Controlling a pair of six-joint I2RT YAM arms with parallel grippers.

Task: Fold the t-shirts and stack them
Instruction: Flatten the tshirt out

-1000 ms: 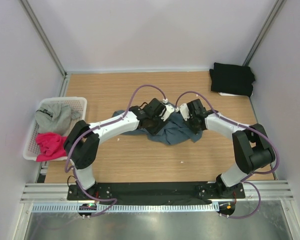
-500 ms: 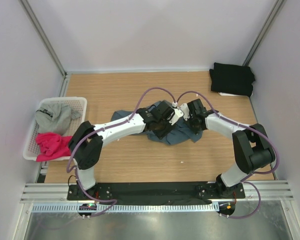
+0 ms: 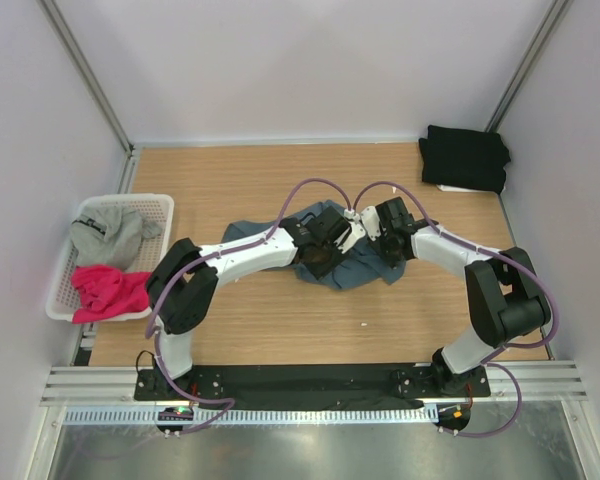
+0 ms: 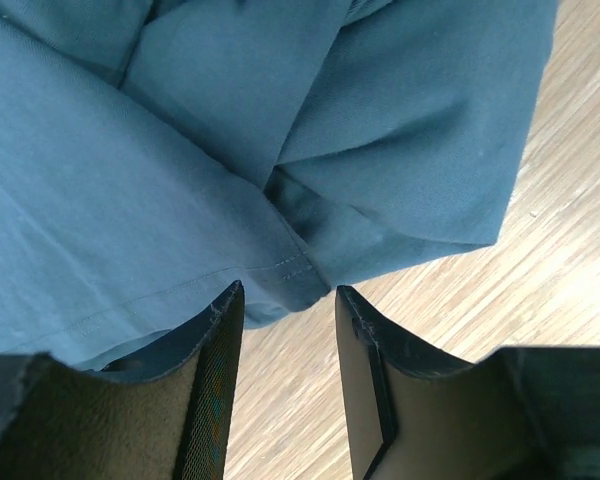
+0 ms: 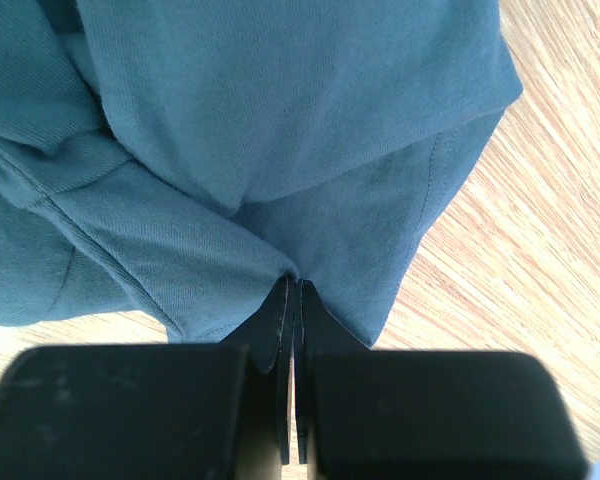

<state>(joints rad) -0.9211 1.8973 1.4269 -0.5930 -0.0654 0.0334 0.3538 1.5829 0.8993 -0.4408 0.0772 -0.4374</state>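
L claw [image 4: 285, 300] was part-open, a moderate gap. A stitched hem of the blue shirt [image 4: 180, 150] sat right at its tips, in the gap but not pinched; can't tell if the pads touched cloth. Over the last sec the L arm had slid rightward across the shirt, closing in on the R claw [image 5: 292, 285], which hardly moved. So L had let go or was re-siting for a new grab, prob. to spread the shirt; no fold made yet, and the task looked early. R claw was clamped fully shut on a pinch of the same shirt, where two folds met beside a hem, w/ cloth bunching away from its tips. In the top view the two claws were near each other over the shirt's near side. The shirt lay crumpled under and around both, spilling toward the bases, w/ bare table [image 3: 280, 330] nearer still. Well off to R claw's right, at the far corner, sat the black shirt [image 3: 465, 158], already folded by the look of it. Well off to L claw's left, the basket [image 3: 60, 290] held the grey shirt [image 3: 105, 235] and pink shirt [image 3: 105, 288], both unfolded.
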